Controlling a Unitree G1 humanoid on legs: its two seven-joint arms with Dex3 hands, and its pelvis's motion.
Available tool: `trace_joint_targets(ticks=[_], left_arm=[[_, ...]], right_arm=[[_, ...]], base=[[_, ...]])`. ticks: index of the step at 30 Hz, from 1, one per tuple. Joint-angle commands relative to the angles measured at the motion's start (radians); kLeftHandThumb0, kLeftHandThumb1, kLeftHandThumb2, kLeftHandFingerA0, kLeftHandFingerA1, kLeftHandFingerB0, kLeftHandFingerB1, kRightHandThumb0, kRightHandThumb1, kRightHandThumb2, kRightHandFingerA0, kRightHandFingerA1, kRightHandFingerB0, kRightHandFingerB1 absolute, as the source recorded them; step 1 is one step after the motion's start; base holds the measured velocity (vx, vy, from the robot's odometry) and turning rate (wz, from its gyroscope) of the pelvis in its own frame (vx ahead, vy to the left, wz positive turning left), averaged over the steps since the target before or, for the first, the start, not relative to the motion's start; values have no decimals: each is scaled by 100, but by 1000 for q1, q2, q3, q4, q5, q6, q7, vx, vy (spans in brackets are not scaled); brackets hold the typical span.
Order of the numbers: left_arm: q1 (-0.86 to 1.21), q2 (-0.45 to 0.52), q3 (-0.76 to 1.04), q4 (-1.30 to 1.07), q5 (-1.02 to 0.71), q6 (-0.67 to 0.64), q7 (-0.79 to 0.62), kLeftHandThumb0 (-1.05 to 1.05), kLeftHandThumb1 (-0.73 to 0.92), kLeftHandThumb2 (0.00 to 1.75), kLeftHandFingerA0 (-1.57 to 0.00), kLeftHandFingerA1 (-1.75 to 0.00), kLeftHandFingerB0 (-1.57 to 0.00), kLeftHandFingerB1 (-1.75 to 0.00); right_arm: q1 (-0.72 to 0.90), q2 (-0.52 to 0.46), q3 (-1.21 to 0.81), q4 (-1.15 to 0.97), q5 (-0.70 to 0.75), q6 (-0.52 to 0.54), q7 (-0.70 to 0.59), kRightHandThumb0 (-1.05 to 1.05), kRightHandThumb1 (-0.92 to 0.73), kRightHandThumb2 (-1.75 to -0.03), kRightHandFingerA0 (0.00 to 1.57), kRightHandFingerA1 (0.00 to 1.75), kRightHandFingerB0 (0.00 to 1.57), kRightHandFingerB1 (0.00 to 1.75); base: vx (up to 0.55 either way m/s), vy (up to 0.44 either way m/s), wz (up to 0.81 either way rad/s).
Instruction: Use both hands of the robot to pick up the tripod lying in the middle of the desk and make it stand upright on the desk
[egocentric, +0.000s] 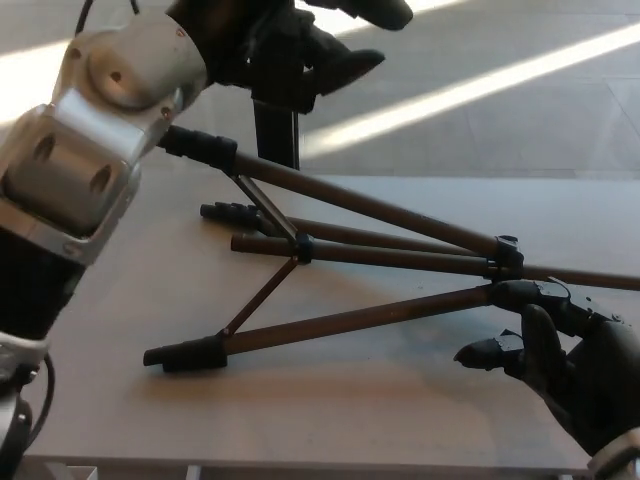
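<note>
The tripod (350, 250) lies on its side across the middle of the pale desk (130, 300), legs spread toward the left, hub at the right. Its upper leg slants up to a black foot (200, 147) at the back left; the near leg ends in a foot (185, 354) at the front left. My right hand (560, 345) is at the lower right, open, with one finger against the hub end (505, 262) and another spread below it. My left arm (90, 150) reaches over the desk from the left; its hand (320, 45) hangs open above the tripod's far leg.
A dark vertical post (272, 110) stands behind the desk's far edge. Bright sun stripes cross the floor (480, 90) beyond. The desk's front edge runs along the bottom of the picture, with bare surface in front of the tripod.
</note>
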Motion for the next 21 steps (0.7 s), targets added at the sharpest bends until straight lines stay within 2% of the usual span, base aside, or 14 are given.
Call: trace_joint_targets(ticks=[1, 2, 7, 12, 13, 14, 15, 16, 18, 21], left_arm=[[-117, -27, -149, 185, 320, -209, 61, -74, 52, 94, -32, -68, -47, -59], [-124, -25, -158, 204, 334, -225, 72, -77, 70, 61, -33, -70, -53, -49], [-162, -7, -225, 265, 403, -242, 69, -80, 72, 62, -33, -64, -45, -47], [-175, 13, -314, 282, 491, -233, 64, -78, 68, 61, -24, -56, -35, -40], [-199, 25, -392, 297, 574, -234, 50, -82, 73, 62, -11, -50, -25, -35], [-212, 36, -444, 308, 633, -237, 52, -88, 59, 99, -4, -50, -18, -46], [-218, 37, -466, 318, 654, -230, 51, -87, 74, 63, -6, -45, -23, -34], [-225, 32, -485, 331, 668, -221, 50, -96, 62, 101, -4, -38, -17, -46], [-230, 25, -503, 350, 678, -217, 65, -94, 61, 101, -2, -34, -13, -46], [-227, -5, -519, 385, 673, -194, 91, -95, 60, 100, -2, -29, -15, -42]], right_arm=[[28, 4, 9, 6, -9, 19, -20, -105, -52, -59, 123, 66, 114, 57], [26, 5, 8, 12, -6, 13, -14, -105, -52, -59, 124, 66, 115, 57], [33, 2, 5, 31, 2, -4, 8, -105, -52, -59, 125, 66, 114, 55], [34, 5, 10, 39, -2, -12, 11, -105, -52, -59, 126, 66, 115, 56], [34, 5, 8, 37, 3, -8, 11, -105, -52, -58, 127, 66, 115, 56], [30, 7, 8, 41, 8, -7, 13, -105, -52, -58, 127, 65, 115, 55], [28, 7, 8, 43, 9, -6, 14, -105, -52, -59, 126, 65, 114, 55], [26, 9, 4, 42, 16, 0, 12, -105, -50, -58, 127, 65, 114, 55], [23, 11, 0, 42, 22, 7, 6, -105, -51, -59, 128, 64, 116, 56], [23, 9, -2, 34, 24, 22, -2, -105, -51, -59, 127, 65, 116, 56]], base=[[0, 0, 0], [0, 0, 0], [0, 0, 0], [0, 0, 0], [0, 0, 0], [0, 0, 0], [0, 0, 0], [0, 0, 0], [0, 0, 0], [0, 0, 0]])
